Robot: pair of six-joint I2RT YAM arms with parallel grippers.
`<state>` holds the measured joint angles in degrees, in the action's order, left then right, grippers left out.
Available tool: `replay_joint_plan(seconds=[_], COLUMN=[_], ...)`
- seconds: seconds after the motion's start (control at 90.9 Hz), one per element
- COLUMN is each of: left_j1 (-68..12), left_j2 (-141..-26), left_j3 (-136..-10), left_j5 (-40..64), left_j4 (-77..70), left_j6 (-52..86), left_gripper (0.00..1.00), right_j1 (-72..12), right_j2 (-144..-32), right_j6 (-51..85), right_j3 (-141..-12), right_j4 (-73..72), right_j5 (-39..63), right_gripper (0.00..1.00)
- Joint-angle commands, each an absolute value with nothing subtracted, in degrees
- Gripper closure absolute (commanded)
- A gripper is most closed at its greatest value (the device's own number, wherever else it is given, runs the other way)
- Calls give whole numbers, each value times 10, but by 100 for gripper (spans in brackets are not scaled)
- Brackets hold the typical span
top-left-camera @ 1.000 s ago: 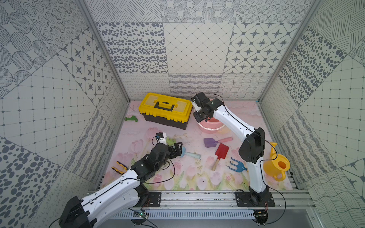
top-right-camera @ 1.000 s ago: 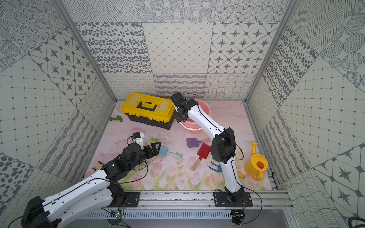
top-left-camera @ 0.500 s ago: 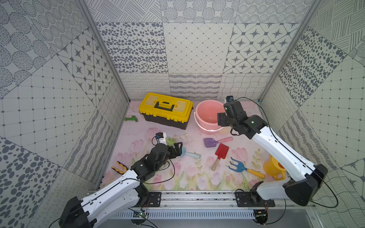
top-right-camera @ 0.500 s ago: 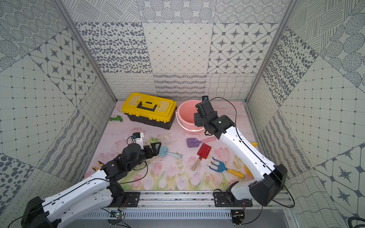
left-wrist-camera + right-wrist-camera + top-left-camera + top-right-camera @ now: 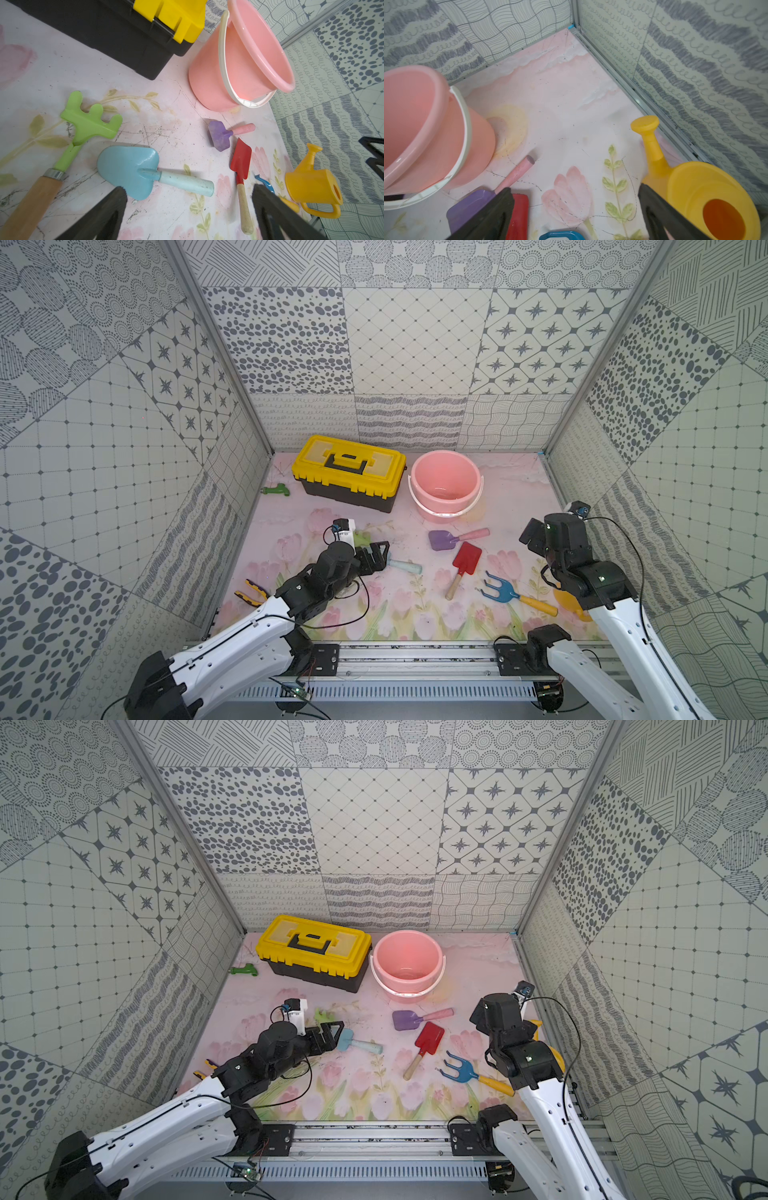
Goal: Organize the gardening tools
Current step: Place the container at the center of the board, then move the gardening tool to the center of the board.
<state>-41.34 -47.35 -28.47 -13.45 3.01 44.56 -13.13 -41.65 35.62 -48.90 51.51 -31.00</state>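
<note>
Both claws gape, gripping nothing: left claw (image 5: 188,195) over the trowel (image 5: 128,168), right claw (image 5: 575,193) by the watering can (image 5: 708,199). The fork (image 5: 498,591), spade (image 5: 467,560), scoop (image 5: 440,539) and rake (image 5: 89,122) lie loose on the bench (image 5: 519,497); beyond, bucket (image 5: 207,68) shows bare bottom, toolbox (image 5: 349,466) lid shut.

toolbox (image 5: 349,472) beside pink bucket (image 5: 442,509); pliers (image 5: 251,591) near wall

Bright, even, diffuse light; shadows are soft and faint. Both top views are sharp. In the wrist views the near black fingers (image 5: 116,197) blur, but the spout of the watering can (image 5: 685,180) looks clear.
</note>
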Motion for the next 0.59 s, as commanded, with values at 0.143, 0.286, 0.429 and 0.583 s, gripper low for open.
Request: replay_joint_plan(seconds=[0.143,0.286,0.429,0.583], left_j1=[-439,-444,-445,-446], left_j2=[-479,-477,-477,-476], left_j3=[-305,-304,-303,-303], left_j5=[-61,-58,-53,-55], left_j4=[-6,-8,-10,-10], left_j6=[415,417,420,419], left_gripper=[0,0,0,1], right_j1=[-104,-88,-18,109], right_j2=[-382,-379,-420,-451], right_j6=[482,500,480,434], right_j3=[-467,-448,-431,-399], right_j4=[618,614,575,497], right_j5=[-364,-375,-351,-266], right_gripper=[3,3,3,3])
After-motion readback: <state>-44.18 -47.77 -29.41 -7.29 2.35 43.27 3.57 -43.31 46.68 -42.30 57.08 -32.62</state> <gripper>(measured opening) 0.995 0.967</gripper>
